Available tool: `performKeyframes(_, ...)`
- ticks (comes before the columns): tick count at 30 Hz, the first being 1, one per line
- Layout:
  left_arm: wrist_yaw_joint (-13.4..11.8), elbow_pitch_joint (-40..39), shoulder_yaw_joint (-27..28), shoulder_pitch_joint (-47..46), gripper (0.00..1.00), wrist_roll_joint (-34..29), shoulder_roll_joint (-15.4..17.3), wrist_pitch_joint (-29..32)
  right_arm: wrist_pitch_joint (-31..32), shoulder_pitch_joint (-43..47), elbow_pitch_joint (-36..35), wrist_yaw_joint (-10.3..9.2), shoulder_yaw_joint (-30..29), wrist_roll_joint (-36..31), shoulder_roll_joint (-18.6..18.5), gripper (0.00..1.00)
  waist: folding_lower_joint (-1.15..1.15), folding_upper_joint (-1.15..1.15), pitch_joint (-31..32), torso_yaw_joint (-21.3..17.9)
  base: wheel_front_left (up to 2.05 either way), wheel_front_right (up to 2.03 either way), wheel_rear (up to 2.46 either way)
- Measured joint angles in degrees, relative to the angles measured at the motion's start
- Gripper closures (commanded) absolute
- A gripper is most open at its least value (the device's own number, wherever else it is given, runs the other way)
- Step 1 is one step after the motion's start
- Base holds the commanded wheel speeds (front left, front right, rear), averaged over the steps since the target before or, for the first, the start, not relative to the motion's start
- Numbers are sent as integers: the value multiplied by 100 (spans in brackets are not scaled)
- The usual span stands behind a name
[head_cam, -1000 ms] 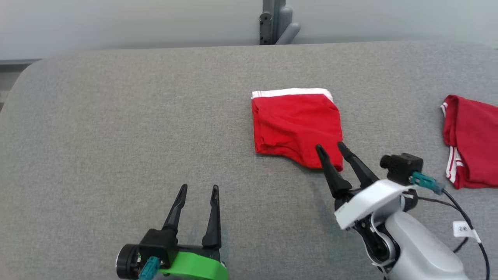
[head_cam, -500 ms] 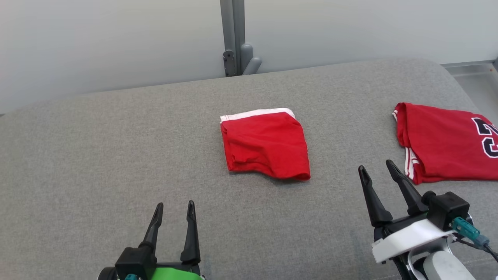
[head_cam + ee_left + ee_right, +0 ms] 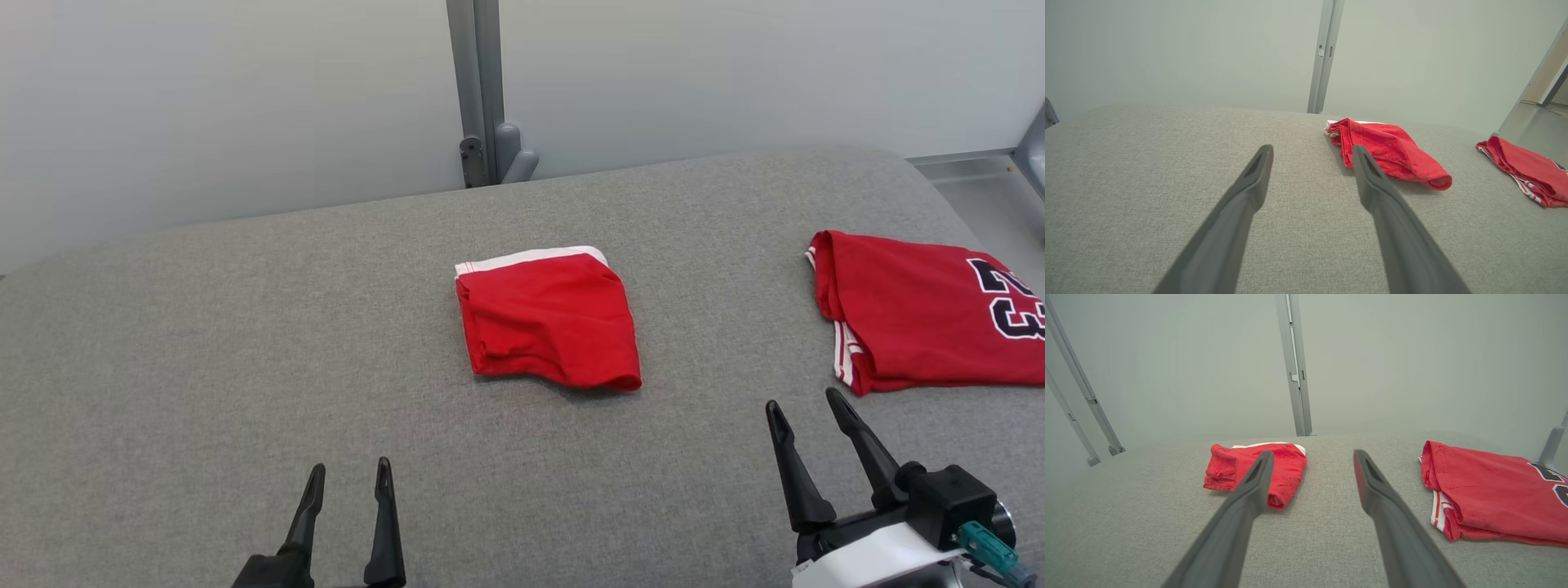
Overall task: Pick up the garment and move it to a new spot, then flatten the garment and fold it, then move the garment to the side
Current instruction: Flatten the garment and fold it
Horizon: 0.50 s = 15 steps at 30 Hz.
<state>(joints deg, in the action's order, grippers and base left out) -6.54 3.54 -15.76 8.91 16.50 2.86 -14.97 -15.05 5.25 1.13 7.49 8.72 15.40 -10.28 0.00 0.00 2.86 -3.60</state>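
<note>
The garment is a red piece with a white band along its far edge, lying folded in the middle of the grey padded surface. It also lies ahead and right in the left wrist view and ahead and left in the right wrist view. My left gripper hovers open near the front edge, left of the garment, its fingers holding nothing. My right gripper is open and holds nothing too, standing apart from the garment's near right corner.
A second red garment, a jersey with black numbers and white side stripes, lies folded at the right end of the surface. A grey post stands against the pale wall behind. The surface's right edge drops off past the jersey.
The head camera has tilted up and turned right. My right gripper has drawn back from the garment's near right corner toward the front right. The garment lies where it was.
</note>
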Motion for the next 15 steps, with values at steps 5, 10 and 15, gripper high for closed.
performKeyframes(5,7,9,7,28,0,-60,0,0,0,40,-5,0,-3,-37,21,0,0,0,25,8,0,0,0)
performKeyframes(10,7,13,3,48,0,-100,0,0,0,41,-16,0,-19,-41,36,0,0,0,33,23,0,0,0)
performKeyframes(15,4,13,-9,48,0,-147,0,0,0,42,-16,0,-38,-42,38,0,0,0,24,74,0,0,0)
